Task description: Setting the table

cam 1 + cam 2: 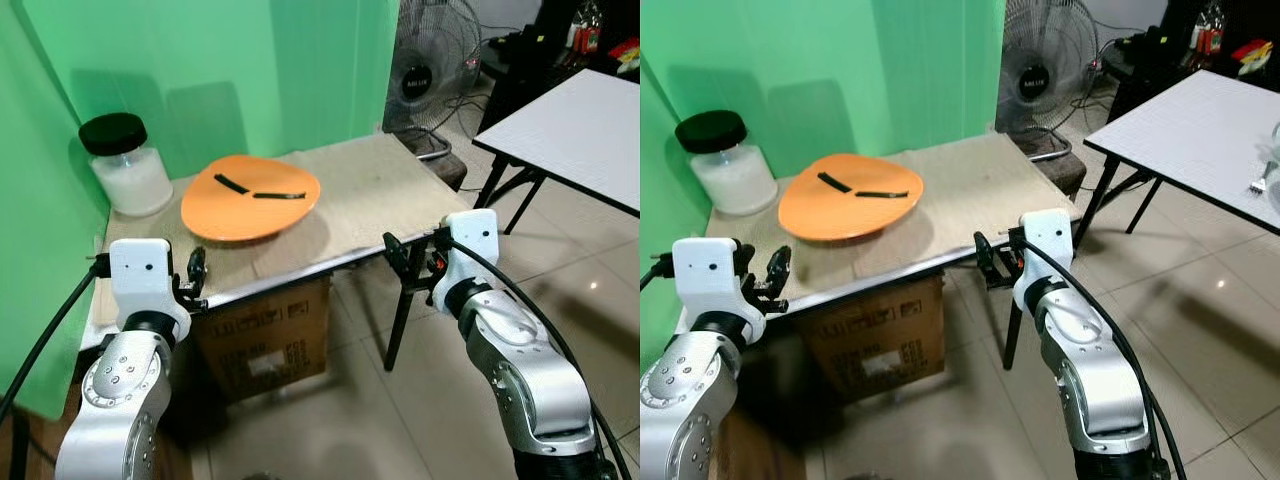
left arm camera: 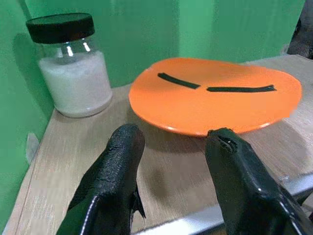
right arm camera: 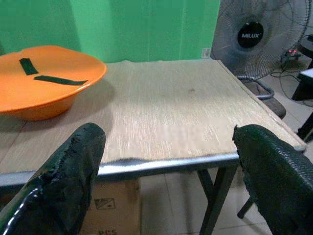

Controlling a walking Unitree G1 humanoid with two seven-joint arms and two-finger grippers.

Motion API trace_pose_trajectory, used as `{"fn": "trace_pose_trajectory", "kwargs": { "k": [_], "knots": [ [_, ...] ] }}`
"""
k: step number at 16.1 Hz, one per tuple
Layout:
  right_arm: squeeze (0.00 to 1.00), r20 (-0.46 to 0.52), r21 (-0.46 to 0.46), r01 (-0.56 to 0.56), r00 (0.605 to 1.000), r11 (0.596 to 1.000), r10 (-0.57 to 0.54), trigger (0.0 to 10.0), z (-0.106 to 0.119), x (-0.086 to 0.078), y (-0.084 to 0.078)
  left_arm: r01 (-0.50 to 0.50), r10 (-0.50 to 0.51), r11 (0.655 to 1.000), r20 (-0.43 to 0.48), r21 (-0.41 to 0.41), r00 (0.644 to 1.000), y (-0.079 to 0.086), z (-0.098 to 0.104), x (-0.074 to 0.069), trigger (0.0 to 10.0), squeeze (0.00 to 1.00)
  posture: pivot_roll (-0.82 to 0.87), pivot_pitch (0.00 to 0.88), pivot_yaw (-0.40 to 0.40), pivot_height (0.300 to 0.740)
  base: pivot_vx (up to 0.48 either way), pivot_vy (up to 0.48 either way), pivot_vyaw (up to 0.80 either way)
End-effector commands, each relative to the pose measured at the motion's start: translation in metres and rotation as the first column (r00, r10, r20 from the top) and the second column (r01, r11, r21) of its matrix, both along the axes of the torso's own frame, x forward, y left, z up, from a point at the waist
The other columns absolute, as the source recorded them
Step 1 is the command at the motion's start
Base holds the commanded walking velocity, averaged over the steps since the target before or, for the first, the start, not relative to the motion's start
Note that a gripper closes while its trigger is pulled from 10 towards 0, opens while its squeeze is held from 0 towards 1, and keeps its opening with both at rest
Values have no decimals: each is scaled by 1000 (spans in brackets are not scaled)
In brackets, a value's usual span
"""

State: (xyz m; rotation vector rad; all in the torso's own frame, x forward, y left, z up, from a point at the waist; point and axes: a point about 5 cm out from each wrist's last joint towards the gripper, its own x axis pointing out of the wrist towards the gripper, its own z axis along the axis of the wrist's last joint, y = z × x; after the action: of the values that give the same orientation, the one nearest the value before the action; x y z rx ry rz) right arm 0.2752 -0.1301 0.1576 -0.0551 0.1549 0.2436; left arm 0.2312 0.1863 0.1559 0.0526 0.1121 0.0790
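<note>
While the orange plate (image 1: 250, 197) sits on the surface (image 1: 370, 190) beside a jar (image 1: 128, 165) (black-lidded), left gripper (image 2: 173, 147) and right gripper (image 3: 166, 147) hover at its near edge, fingers spread, empty

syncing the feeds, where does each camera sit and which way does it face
Eye views: on the head, looking down at the table; both silver arms show.
Left wrist: along the open left claw toward the orange plate and jar.
Right wrist: along the open right claw over the table edge toward a fan.
All share the plate.
</note>
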Motion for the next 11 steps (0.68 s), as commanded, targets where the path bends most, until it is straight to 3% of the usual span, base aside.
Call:
{"fn": "trace_pose_trajectory", "kwargs": {
  "k": [1,3,4,11],
  "knots": [
    [0,30,-14,-12,999,1000,12,10000,5,3,3,3,-3,1000,16,6,1000,0,5,2,10000,396,8,0,40,740,300,0,719],
    [0,40,-19,-10,999,1000,11,10000,7,4,4,14,-14,1000,22,9,1000,-1,7,4,10000,392,8,0,50,740,309,0,800],
    [0,30,19,3,1000,1000,-4,10000,5,4,3,28,-28,1000,21,12,999,-2,8,5,10000,388,8,0,52,740,319,0,0],
    [0,31,49,20,999,999,-21,10000,6,5,0,48,-49,998,14,31,999,-1,8,7,10000,365,6,0,41,740,331,0,0]
  ]
}}
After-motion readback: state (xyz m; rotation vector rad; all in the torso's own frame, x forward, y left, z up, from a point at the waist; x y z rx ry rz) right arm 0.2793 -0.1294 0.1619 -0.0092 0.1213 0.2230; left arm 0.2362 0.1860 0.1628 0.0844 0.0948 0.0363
